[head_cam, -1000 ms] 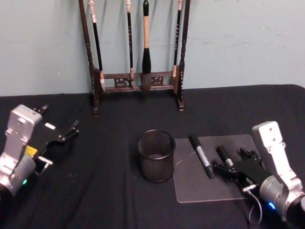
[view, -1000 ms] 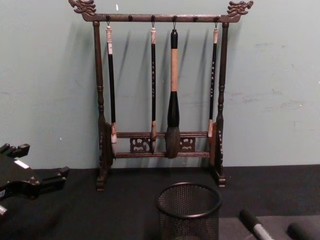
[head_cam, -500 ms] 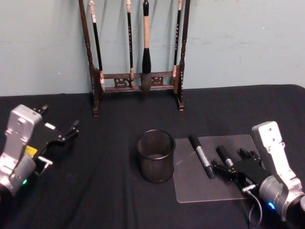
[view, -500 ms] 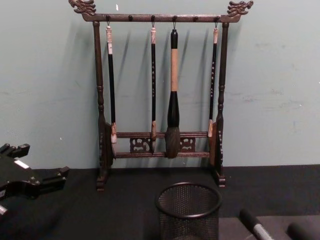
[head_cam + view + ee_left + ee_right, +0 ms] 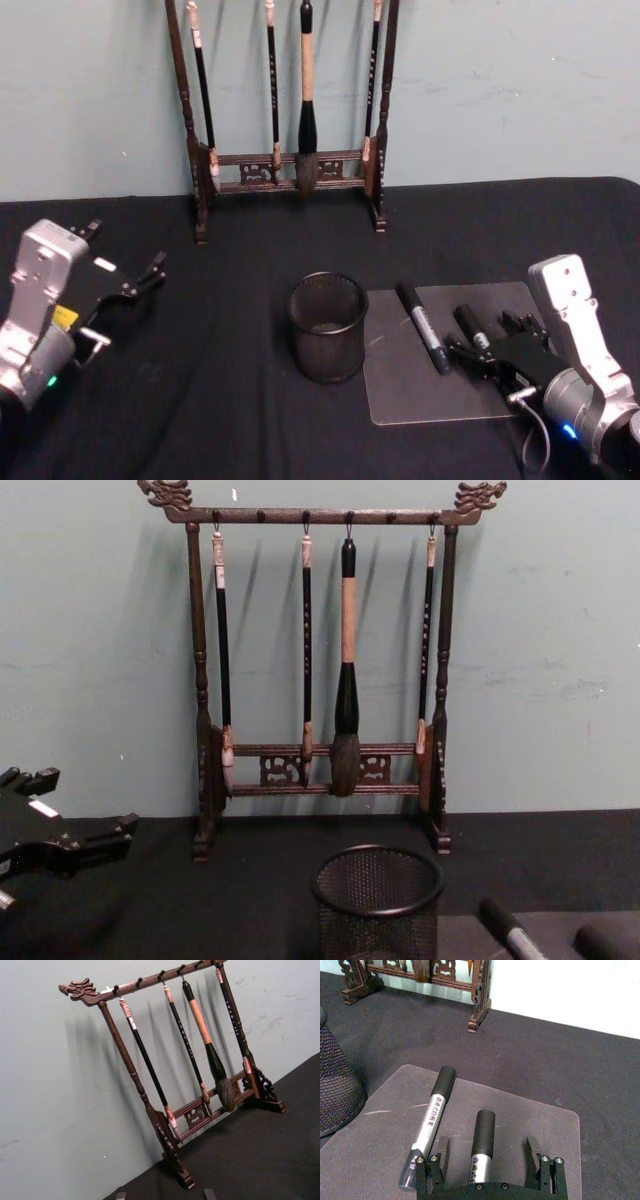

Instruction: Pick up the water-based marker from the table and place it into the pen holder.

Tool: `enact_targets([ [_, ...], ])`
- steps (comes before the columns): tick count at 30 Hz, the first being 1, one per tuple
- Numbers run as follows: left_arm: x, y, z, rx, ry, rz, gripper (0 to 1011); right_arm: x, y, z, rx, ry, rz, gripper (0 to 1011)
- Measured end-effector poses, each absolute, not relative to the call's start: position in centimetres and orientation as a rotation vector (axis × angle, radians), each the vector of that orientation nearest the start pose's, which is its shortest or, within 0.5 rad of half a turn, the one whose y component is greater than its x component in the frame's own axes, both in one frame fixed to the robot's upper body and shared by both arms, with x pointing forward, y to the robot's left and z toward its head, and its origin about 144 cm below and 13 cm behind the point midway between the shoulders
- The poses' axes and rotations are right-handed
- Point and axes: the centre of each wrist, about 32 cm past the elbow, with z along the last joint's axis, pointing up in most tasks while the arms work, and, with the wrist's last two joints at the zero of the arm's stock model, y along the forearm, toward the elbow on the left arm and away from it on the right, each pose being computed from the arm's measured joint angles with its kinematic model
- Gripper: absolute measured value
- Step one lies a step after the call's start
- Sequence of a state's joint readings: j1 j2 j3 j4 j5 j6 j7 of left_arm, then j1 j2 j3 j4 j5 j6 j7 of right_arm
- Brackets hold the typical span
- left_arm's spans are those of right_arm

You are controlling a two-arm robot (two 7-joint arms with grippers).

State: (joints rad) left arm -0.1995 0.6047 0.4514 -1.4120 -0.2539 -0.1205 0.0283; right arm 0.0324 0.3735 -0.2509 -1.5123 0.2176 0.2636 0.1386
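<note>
Mat near the tabletop's right front edge carried a long marker and a shorter marker, just beside the pen holder. The right gripper stood wide around the shorter marker, clear of it. The left gripper hung open near the left edge.

Silver-grey housings back the black left tool, yellow-stickered, and right tool, blue-lit.

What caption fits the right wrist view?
Open right claw straddles a marker on the grey mat, second marker alongside, mesh pen holder nearby.
</note>
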Motion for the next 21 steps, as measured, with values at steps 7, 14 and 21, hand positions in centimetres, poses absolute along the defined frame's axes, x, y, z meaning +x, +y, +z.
enact_targets([
  [7,48.86,30.97,113.98,0.304,-0.285,1.248,1001,45.78,-26.81,112.38,-0.406,0.151,-1.214,835],
  [14,48.86,30.97,113.98,0.304,-0.285,1.248,1001,45.78,-26.82,112.38,-0.406,0.152,-1.215,650],
  [21,48.86,30.97,113.98,0.304,-0.285,1.248,1001,45.78,-26.82,112.38,-0.406,0.152,-1.215,386],
])
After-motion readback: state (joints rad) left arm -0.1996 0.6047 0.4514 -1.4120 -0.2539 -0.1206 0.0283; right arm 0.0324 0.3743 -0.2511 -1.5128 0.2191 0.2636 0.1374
